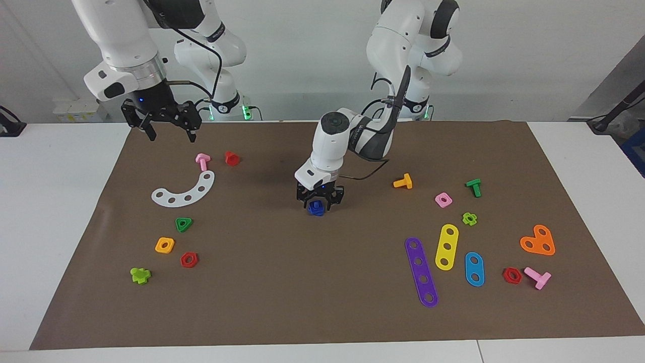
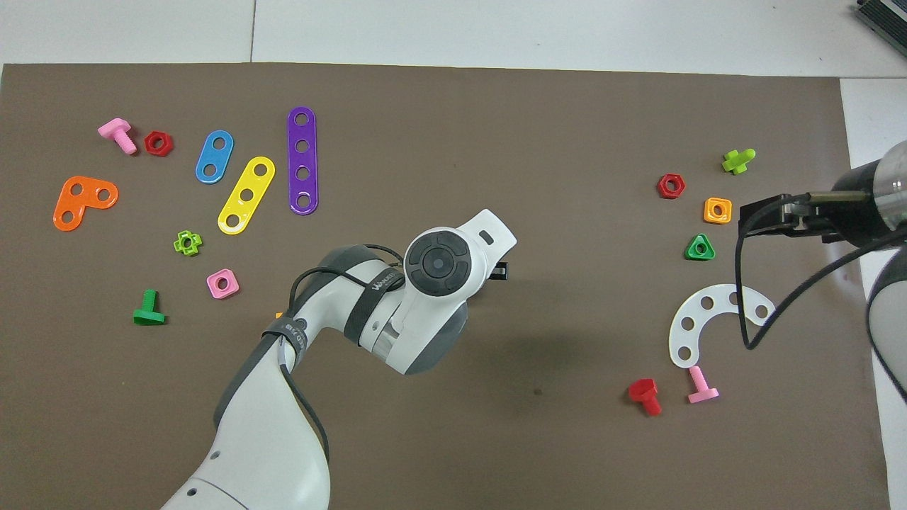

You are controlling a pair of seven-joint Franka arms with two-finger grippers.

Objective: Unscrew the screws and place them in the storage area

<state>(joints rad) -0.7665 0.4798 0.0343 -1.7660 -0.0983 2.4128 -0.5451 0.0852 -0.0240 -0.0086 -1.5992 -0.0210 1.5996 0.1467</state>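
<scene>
My left gripper is closing around the small blue screw, low over the middle of the brown mat. In the overhead view the left wrist hides the screw. The storage area lies toward the right arm's end, around the white curved strip with a green nut, an orange nut and a red nut. My right gripper is open and empty, raised over the mat at that end, where the arm waits.
A pink screw, a red screw and a lime screw lie around the storage area. Toward the left arm's end lie purple, yellow and blue strips, an orange plate and more screws and nuts.
</scene>
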